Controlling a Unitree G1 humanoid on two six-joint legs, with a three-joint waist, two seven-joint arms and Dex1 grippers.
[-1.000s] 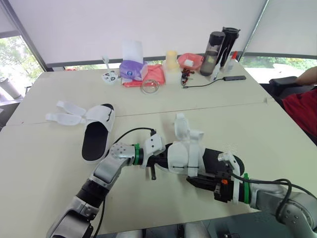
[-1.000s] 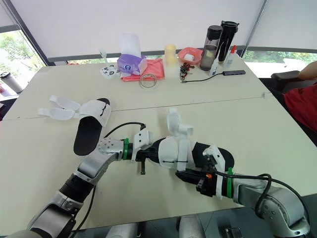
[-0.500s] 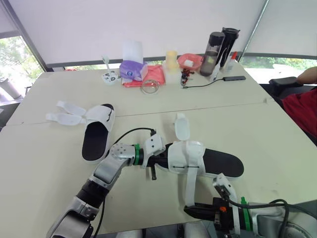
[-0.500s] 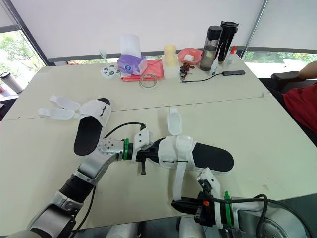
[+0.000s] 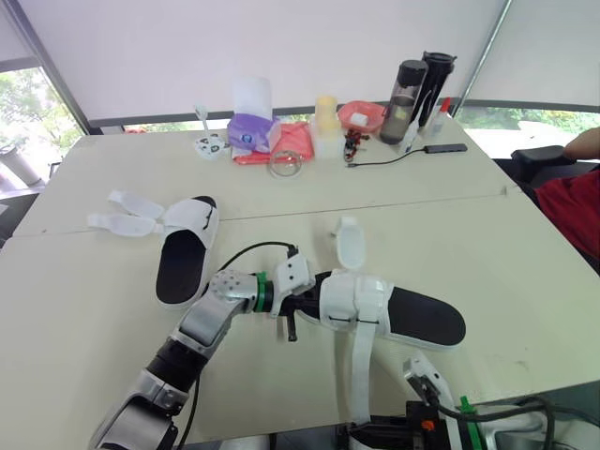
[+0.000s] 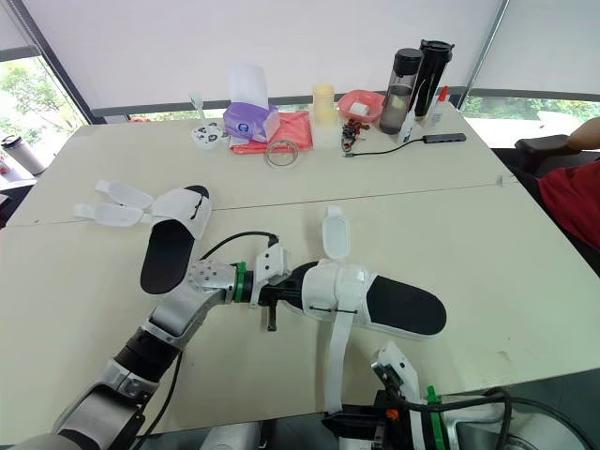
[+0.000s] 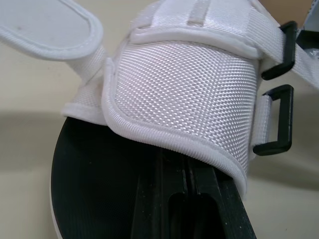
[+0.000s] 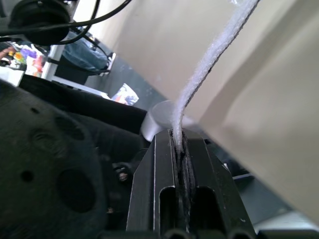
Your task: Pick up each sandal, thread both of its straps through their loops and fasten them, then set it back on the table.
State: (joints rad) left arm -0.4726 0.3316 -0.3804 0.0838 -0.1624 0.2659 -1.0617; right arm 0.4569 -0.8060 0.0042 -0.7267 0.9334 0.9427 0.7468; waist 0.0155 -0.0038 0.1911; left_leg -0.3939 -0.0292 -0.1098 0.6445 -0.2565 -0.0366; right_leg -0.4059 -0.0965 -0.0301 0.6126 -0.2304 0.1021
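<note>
**Right gripper clamped on the loose strap, left gripper tucked in the toe of the near sandal**

My right gripper [image 8: 180,149] is closed tight on the end of the long white fabric strap [image 5: 359,375], which runs straight up out of the pinch. In the head views that gripper sits at the bottom edge of the frame, below the near edge of the cream table [image 5: 525,244]. From it the strap stretches up across the table to the sandal.

My left gripper [image 7: 191,196] is narrow, its fingers pressed together on the black footbed. Their tips are hidden under the upper, so I can't see whether they hold anything.

The black-soled sandal with a white woven upper [image 5: 427,319] lies in the lower middle of the frame, heel toward the right. Its short white strap flap [image 5: 349,242] lies open on the table, above the upper. Two black plastic loops [image 7: 274,122] sit at the side of the upper.

The second black-and-white sandal [image 5: 183,253] lies at the left of the frame, well apart, with its two white straps [image 5: 127,214] spread open beside it.

Along the top of the frame stand a purple tissue pack [image 5: 248,131], a pink bowl [image 5: 359,116] and two dark bottles [image 5: 408,89]. A person's red sleeve [image 5: 572,202] shows at the right edge.
</note>
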